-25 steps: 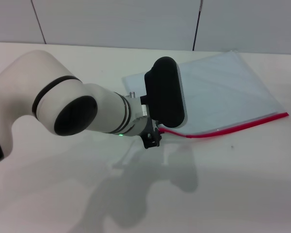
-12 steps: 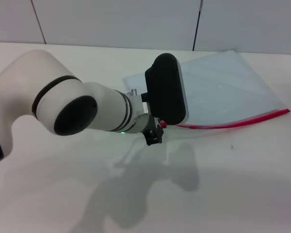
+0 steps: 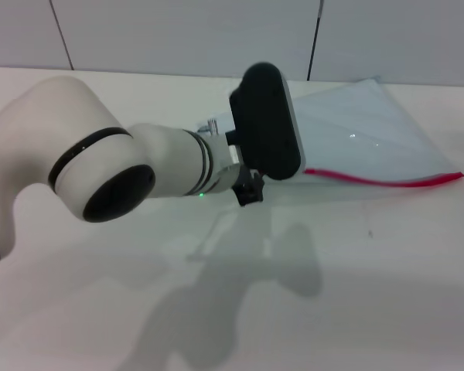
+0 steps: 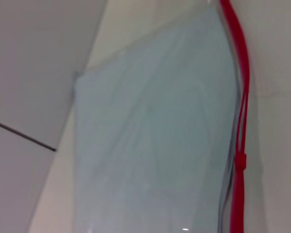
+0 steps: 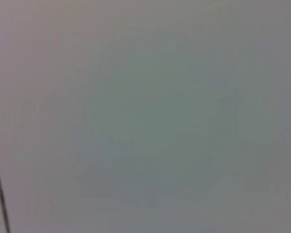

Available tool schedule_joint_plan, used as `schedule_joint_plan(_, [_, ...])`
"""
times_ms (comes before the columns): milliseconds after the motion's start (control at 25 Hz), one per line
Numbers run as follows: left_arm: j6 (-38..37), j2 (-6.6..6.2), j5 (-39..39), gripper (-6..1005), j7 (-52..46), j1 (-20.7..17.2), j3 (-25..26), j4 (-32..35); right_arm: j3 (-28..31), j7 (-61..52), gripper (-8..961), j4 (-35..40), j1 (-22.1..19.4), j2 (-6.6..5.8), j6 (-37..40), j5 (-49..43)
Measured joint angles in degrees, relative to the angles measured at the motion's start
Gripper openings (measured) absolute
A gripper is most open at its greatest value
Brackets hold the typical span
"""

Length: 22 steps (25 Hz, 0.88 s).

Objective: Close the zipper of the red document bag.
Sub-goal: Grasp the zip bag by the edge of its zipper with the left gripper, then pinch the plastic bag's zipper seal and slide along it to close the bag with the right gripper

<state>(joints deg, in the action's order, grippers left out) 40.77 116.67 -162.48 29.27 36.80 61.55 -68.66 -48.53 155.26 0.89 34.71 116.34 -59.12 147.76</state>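
Note:
The red document bag [image 3: 363, 139] is a flat pale blue-grey pouch at the back right of the white table. Its zipper [image 3: 379, 182] is a thin red strip along the near edge. My left gripper [image 3: 255, 184] sits at the strip's left end, mostly hidden behind the black wrist housing [image 3: 267, 124]. That end of the bag is raised off the table with it. In the left wrist view the bag [image 4: 155, 145] fills the middle, and the zipper [image 4: 243, 87] carries a small red slider [image 4: 240, 161]. My right gripper is out of view.
The white table [image 3: 371, 294] stretches out in front of the bag, crossed by my arm's shadow [image 3: 240, 294]. A grey panelled wall [image 3: 178, 31] stands right behind the table. The right wrist view shows only a plain grey surface.
My left gripper has risen and moved back a little. The left end of the red strip lifted with it, so the strip now slopes gently down to the right.

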Motion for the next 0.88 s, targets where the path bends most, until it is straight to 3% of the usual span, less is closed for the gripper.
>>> schedule_joint_plan(280, [-4.63,-0.32,-1.96,59,-1.12,-3.85,1.6,-7.24,-5.46,-7.58,641,3.43,-0.41,-0.46,-1.94,-0.07])
schedule_joint_plan(400, [-6.25,-0.35,-1.98,59,-0.46,-6.1,3.05,-10.49,-10.76,-14.15,641,11.06,-3.43,-0.57,-2.02,-1.59])
schedule_joint_plan(600, [-8.58,-0.37,-2.02,60,0.88,-9.02,3.97,-14.24,-13.44,-26.98,641,29.01,-9.41,-0.44,1.02,-16.2])
schedule_joint_plan(880, [-10.66,-0.31,-2.05,60,2.44,-11.98,4.63,-18.57,-12.95,-43.77,641,43.66,-11.39,-0.42,2.19,-35.97])
